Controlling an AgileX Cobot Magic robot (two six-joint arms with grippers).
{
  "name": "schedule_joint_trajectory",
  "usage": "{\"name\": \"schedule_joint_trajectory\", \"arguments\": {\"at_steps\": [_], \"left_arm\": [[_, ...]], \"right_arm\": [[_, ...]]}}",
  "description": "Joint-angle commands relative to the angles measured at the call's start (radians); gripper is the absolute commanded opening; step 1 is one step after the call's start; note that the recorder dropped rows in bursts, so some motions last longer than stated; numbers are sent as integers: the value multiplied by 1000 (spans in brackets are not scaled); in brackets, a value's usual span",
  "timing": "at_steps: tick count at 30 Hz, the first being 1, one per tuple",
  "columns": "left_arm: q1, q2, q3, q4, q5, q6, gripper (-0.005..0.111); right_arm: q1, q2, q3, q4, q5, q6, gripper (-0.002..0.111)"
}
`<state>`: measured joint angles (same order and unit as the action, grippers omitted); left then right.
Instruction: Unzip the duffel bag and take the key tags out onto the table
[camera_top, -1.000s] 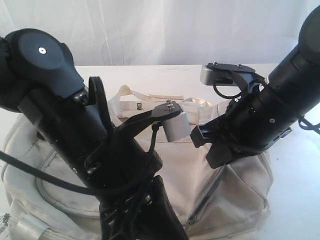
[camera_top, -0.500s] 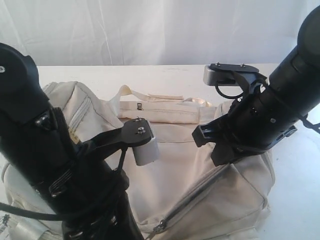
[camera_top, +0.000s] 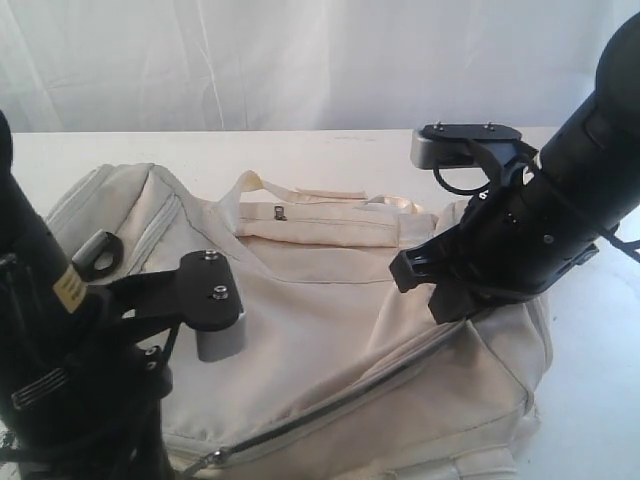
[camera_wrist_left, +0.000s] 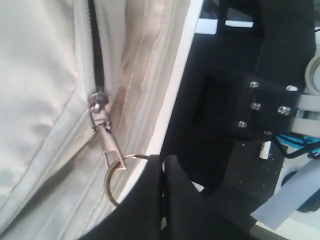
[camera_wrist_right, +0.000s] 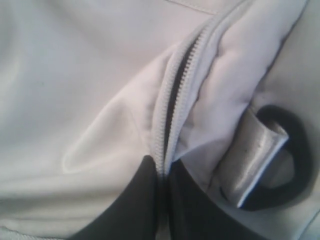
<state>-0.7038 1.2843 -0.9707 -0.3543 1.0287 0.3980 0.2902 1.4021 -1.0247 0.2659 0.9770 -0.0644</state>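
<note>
Bright, even, soft light; both wrist views blurred up close.

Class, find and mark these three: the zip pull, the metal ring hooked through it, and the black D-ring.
Zip pull (camera_wrist_left: 111, 142): left wrist view, middle of its metal tab.
Ring (camera_wrist_left: 108, 186): left wrist view, its exposed brass arc.
D-ring (camera_wrist_right: 300, 145): right wrist view, its curved black bar.

Duffel bag on the table, handles on its far side
</note>
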Motion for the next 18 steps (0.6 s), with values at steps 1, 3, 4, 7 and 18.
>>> {"name": "schedule_joint_trajectory", "arguments": {"at_steps": [1, 3, 4, 7, 18], "left_arm": [[-7, -51, 17, 145, 139, -107, 0], [-7, -64, 17, 191, 148, -136, 0], [-7, -76, 17, 217, 154, -151, 0], [-7, -100, 17, 278, 163, -192, 0], [-7, -157, 17, 554, 192, -341, 0]], "right_arm": [[-12, -4, 1, -91, -56, -9, 0], [-12, -4, 1, -91, -56, -9, 0], [-12, -4, 1, -91, -56, -9, 0], [-12, -4, 1, -91, -56, -9, 0], [-12, -4, 1, -95, -44, -9, 0]]}}
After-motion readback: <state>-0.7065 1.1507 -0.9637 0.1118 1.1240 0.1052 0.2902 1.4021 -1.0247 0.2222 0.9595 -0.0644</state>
